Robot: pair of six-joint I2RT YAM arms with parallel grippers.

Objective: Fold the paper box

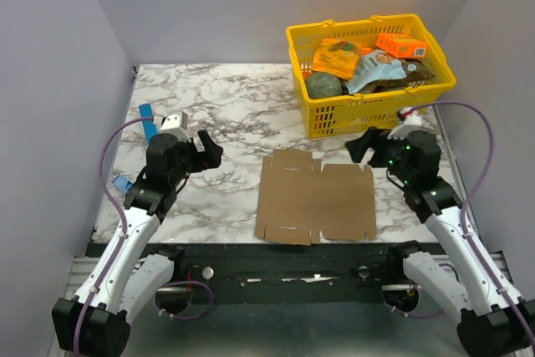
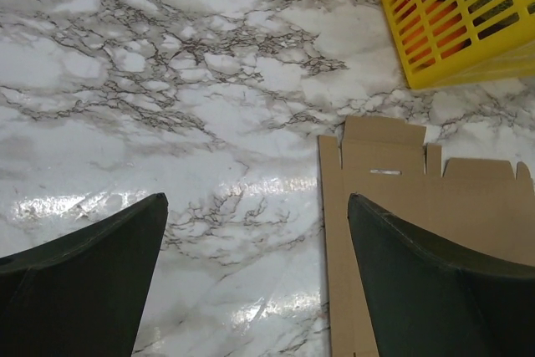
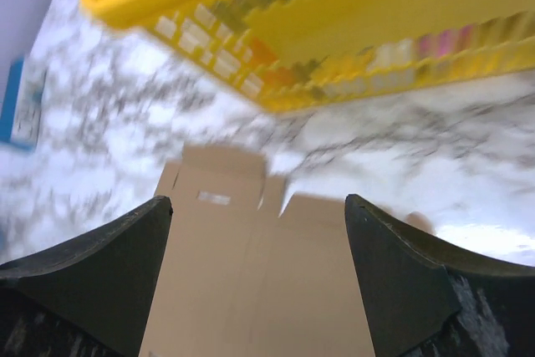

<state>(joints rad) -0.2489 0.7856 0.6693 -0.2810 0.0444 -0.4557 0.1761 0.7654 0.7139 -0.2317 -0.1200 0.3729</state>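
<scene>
Both arms hover over the marble bench [image 1: 226, 106] with the left jaws and the right jaws spread wide and holding nothing, the paper box [image 1: 316, 198] lying flat and unfolded on the surface between them, touched by neither. From the left wrist, the sheet's near edge sits below and just inside the right-hand finger [image 2: 435, 290], the rest reaching away past it; from the right wrist, in a blurred view, it lies straight ahead and beneath the gap between the fingers. The likeliest trouble is the sheet itself: thin card lying flush on a glossy top gives the jaws no lip to bite, so a descending finger may simply push it and send it skating out of reach. If one side lifts a flap while the other fails to pin the panel, the whole sheet could swing round instead of bending at its crease, or buckle off the scored line. Just beyond the right jaws stands the yellow basket [image 1: 372, 114], near enough that a wide sweep could clip its wall or drive the card against it. Beyond the left jaws, a blue strip [image 1: 147, 123] lies well apart from the work.
</scene>
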